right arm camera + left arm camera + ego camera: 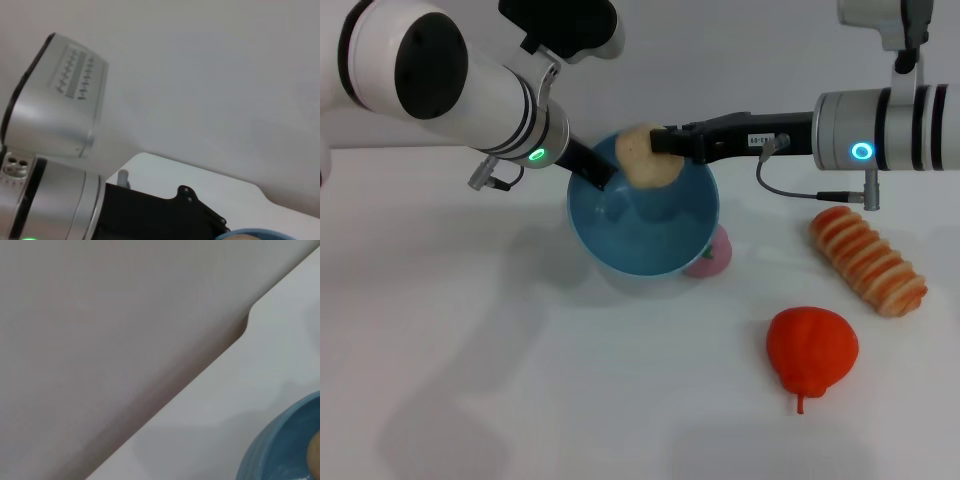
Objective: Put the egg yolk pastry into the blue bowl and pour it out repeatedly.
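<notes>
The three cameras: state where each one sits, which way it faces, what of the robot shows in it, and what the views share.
Head view: on the robot's head, facing forward and down at the table; both arms show, the left gripper holding the blue bowl, the right gripper holding the egg yolk pastry over it.
Left wrist view: on the left wrist, facing the table's far edge and the wall; no robot parts show.
Right wrist view: on the right wrist, facing the wall; the left arm shows.
Shared: the bowl appears in all three views.

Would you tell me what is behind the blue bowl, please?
A pink item peeks out past the blue bowl, on the robot's right; most of it is hidden, so its shape is unclear.
</notes>
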You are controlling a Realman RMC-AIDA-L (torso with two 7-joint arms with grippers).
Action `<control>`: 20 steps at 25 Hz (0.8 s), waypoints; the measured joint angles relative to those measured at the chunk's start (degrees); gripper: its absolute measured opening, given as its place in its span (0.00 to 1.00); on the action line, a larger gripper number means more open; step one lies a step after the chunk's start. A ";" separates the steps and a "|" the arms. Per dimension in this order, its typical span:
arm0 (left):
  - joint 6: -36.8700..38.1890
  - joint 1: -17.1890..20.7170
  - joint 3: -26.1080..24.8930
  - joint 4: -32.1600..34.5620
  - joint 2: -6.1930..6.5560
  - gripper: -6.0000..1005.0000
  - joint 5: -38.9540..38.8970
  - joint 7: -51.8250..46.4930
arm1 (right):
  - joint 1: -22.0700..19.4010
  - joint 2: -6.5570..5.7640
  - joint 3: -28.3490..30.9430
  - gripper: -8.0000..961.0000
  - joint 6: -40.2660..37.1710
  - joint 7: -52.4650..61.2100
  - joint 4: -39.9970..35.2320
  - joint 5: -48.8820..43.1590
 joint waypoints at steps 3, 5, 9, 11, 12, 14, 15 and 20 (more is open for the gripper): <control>0.41 0.01 0.00 0.00 0.03 0.01 -0.03 0.01 | 0.18 0.06 0.06 0.04 0.73 -0.51 0.19 0.01; 0.55 0.07 0.00 0.01 0.03 0.01 -0.03 0.01 | 0.21 0.06 0.20 0.06 2.33 -0.49 0.73 0.04; 0.68 0.25 0.00 0.04 -0.02 0.00 -0.10 0.02 | 0.01 0.05 0.12 0.09 4.31 -0.59 1.26 0.09; 0.71 0.30 0.00 0.03 -0.03 0.01 -0.26 0.02 | -0.24 0.04 0.08 0.13 5.24 -0.70 1.31 0.09; 0.81 0.35 0.00 0.06 -0.03 0.01 -0.36 0.02 | -0.46 0.04 0.09 0.15 5.69 -0.96 1.29 0.09; 1.23 0.40 0.00 0.28 -0.03 0.01 -0.47 0.02 | -1.20 0.06 0.38 0.21 6.26 -2.18 0.85 0.15; 1.60 0.45 -0.01 0.42 -0.03 0.01 -0.48 0.02 | -1.96 0.09 0.62 0.24 6.83 -3.17 0.25 0.36; 4.57 1.39 -0.01 0.77 -0.03 0.01 -0.49 0.01 | -8.43 0.31 0.40 0.41 11.34 -10.79 -5.42 2.30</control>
